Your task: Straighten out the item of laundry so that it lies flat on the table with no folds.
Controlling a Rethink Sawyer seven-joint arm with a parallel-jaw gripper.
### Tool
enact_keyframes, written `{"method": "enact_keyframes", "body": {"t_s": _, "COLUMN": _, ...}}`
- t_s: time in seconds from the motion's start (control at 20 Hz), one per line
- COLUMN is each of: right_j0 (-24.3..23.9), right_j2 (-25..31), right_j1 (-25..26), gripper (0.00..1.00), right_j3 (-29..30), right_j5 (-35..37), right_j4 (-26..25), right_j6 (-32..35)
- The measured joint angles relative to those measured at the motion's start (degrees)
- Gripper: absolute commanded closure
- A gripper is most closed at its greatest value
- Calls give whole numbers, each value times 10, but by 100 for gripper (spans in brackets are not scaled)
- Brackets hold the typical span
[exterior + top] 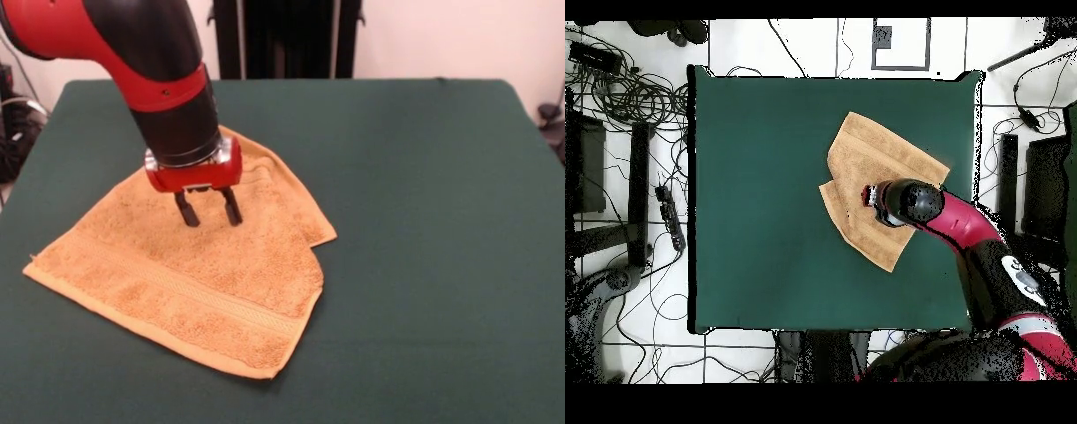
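The towel (190, 265), limp terry on my desk (424, 221), needs pinching at its doubled-over right corner, while my tool (208, 212) hovers wide open, empty.

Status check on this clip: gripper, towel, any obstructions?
Gripper open, tips down on the towel's middle. Towel not flat: one side folded over, a lower layer showing beyond it. Green table around it, nothing in the way.

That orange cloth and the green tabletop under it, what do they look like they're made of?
The towel looks like looped terry, probably cotton: a fuzzy, matte pile, a flatter woven band across it and hemmed edges. The table seems covered in dark green felt-like fabric, smooth and without shine or visible weave; what lies beneath cannot be seen.
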Motion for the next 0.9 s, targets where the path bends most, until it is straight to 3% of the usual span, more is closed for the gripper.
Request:
{"method": "enact_keyframes", "body": {"t_s": 0.55, "right_j0": -82, "right_j2": 124, "right_j1": 23, "gripper": 0, "right_j3": -48, "right_j5": 141, "right_j4": -134, "right_j6": -49}}
{"method": "enact_keyframes", "body": {"t_s": 0.9, "right_j0": -132, "right_j2": 208, "right_j1": 41, "gripper": 0, "right_j3": -64, "right_j5": 223, "right_j4": -223, "right_j6": -177}}
